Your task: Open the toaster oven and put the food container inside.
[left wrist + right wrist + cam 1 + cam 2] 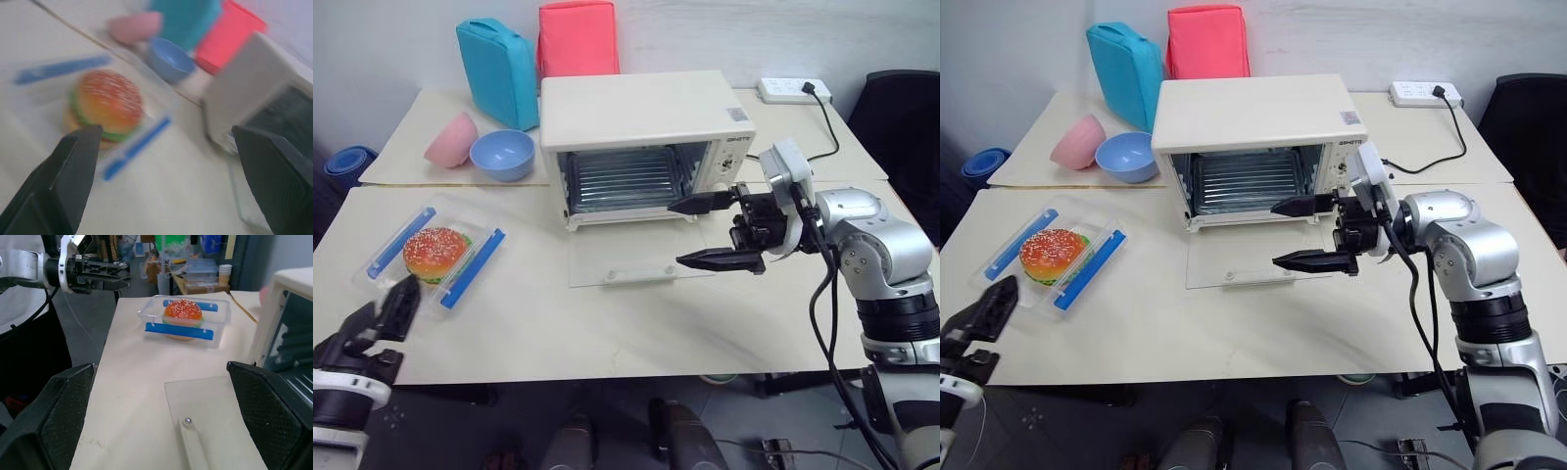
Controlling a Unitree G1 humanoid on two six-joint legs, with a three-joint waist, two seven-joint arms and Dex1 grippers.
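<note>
L tool [391, 311] wide, empty | R tool [1307, 235] wide — over toaster oven [1253, 147] door | food container [1056, 255] on table

The food container [433, 257] lies on the table [607, 323], seemingly well left of the toaster oven [641, 147]

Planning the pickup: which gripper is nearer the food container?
Left. The left gripper sits just off the food container at the table's near edge; the right gripper hovers over the toaster oven's open door.
</note>
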